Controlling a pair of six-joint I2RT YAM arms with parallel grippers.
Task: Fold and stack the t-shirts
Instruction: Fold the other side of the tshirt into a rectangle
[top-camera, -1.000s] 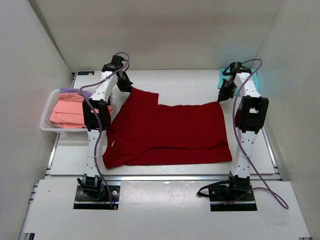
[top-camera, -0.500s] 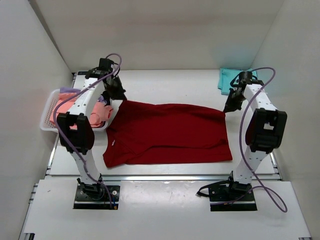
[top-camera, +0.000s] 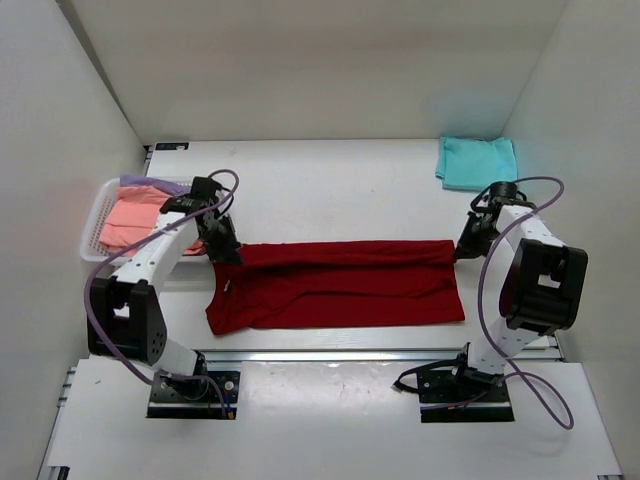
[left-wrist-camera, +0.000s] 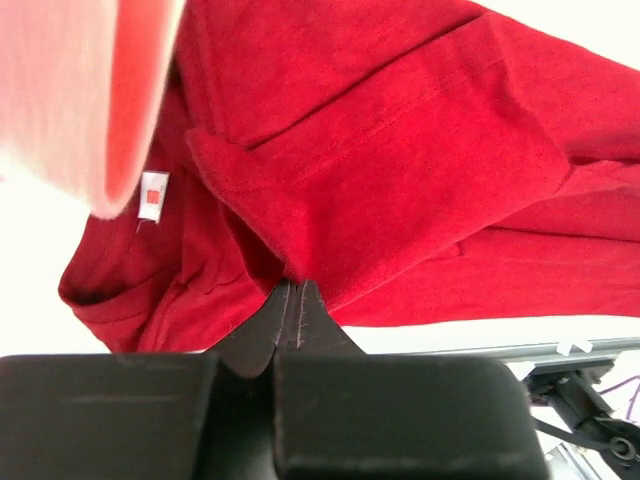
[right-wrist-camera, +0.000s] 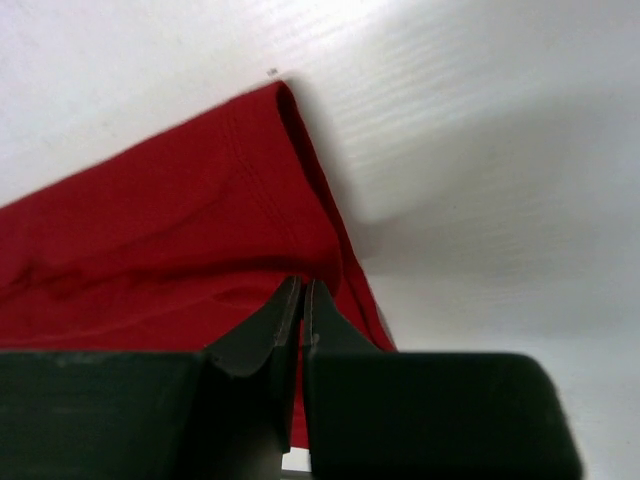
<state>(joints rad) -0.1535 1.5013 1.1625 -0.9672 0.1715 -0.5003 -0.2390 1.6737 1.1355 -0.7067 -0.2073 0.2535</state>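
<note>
on the white table the dark red t-shirt lies across the middle, its far edge doubled over toward me. i judge the lengthwise fold half made. my left gripper and right gripper each pinch a far corner. next, i lay that edge along the near hem and release.

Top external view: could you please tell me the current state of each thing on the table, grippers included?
dark red t-shirt: lying partly folded lengthwise, pinched at both ends.
teal t-shirt: folded, far right, untouched.
salmon pink t-shirt: in the basket.
lavender t-shirt: in the basket, at its far end.
white basket: upright, holding two shirts.
left gripper: shut on the dark red t-shirt.
right gripper: shut on the dark red t-shirt.
</note>
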